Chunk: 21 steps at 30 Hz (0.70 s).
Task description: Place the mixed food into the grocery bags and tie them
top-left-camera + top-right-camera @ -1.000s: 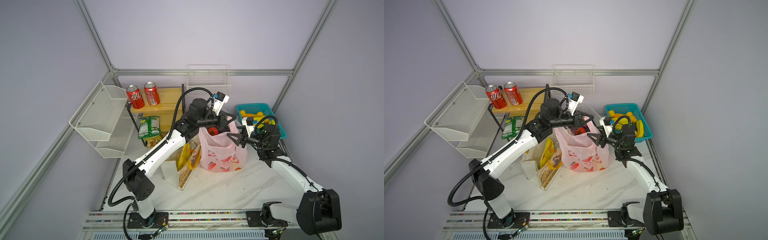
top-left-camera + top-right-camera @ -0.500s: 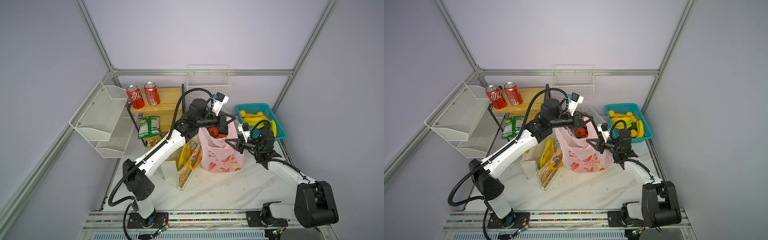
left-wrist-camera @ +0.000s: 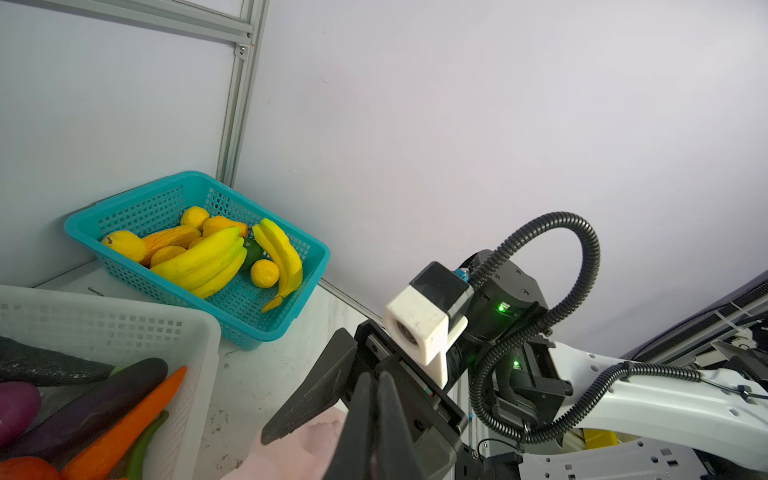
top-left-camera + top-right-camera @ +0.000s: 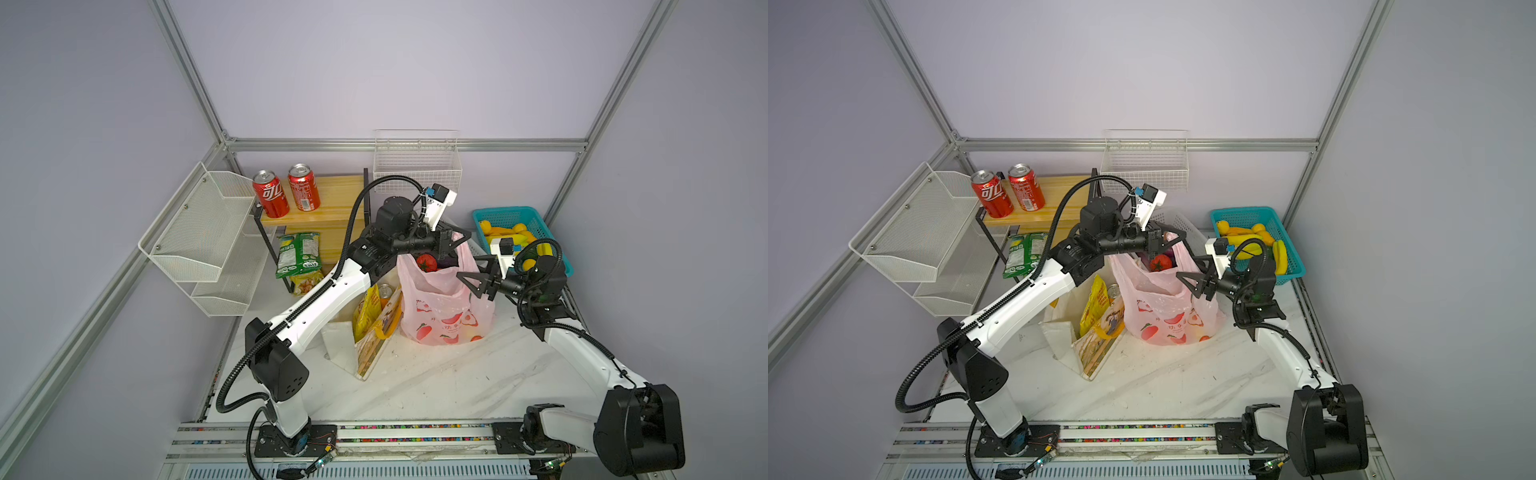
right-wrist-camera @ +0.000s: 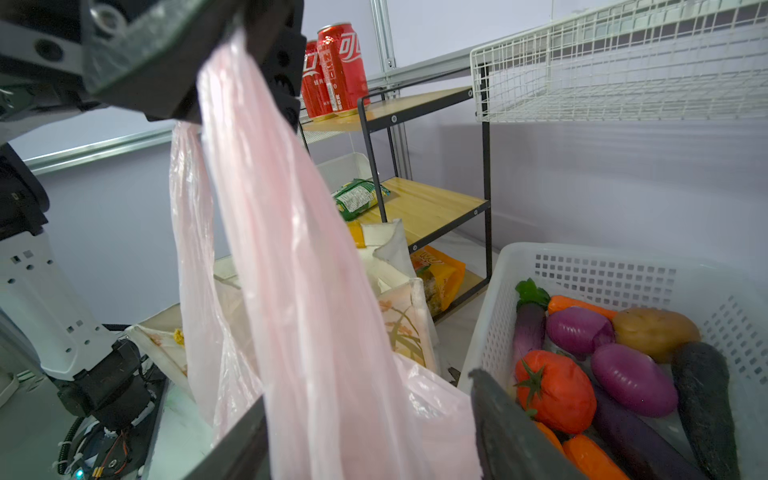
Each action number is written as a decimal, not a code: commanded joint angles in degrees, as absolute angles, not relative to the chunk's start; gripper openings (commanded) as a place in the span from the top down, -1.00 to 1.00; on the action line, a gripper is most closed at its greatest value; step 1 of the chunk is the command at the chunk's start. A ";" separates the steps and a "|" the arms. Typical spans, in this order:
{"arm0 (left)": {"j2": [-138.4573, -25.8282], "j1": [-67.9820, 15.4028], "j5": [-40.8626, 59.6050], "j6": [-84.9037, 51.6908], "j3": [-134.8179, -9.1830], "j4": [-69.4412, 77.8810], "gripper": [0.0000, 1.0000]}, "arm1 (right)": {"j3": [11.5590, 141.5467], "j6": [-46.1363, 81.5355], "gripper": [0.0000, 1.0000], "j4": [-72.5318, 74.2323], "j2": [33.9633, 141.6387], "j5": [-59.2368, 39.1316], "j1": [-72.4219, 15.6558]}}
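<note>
Pink bag (image 4: 446, 305) in left claw (image 4: 457, 246)

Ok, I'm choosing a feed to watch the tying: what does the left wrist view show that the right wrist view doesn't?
Only the left wrist view: the teal basket of bananas, and the right arm with its camera. Only the right wrist view: the red cola cans, wooden shelf, green crisp packet and canvas tote. Both: the white basket of vegetables and the pink bag, its handle pinched in the shut left end effector.
</note>
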<state>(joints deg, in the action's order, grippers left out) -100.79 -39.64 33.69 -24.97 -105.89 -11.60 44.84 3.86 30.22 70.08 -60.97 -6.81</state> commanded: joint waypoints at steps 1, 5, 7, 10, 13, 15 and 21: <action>-98.15 -39.31 34.79 -25.75 -104.76 -9.47 1.00 | 47.31 3.30 -0.18 32.03 70.44 -64.49 -6.67; -98.31 -39.30 34.80 -26.00 -104.92 -9.32 1.00 | 47.65 3.69 0.31 32.33 71.11 -64.36 -6.67; -98.35 -39.29 34.80 -26.02 -105.22 -9.23 1.00 | 47.00 3.85 0.63 32.17 71.27 -62.36 -6.68; -97.78 -39.29 34.09 -25.15 -105.57 -9.29 0.57 | 45.80 4.55 0.88 32.03 71.42 -59.22 -6.68; -96.34 -39.05 33.48 -21.37 -106.88 -11.47 0.06 | 44.52 5.79 1.00 32.08 71.21 -56.88 -6.67; -94.88 -38.89 32.40 -18.06 -107.89 -13.52 -0.19 | 43.67 6.35 1.00 32.00 70.90 -56.41 -6.68; -88.39 -37.58 32.49 -8.61 -107.65 -19.32 -0.67 | 42.63 6.33 1.00 30.63 69.66 -55.34 -6.55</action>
<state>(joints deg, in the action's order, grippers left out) -94.65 -38.57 32.10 -15.11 -105.93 -17.72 43.00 6.13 30.59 71.13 -56.21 -6.74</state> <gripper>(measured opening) 0.823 0.048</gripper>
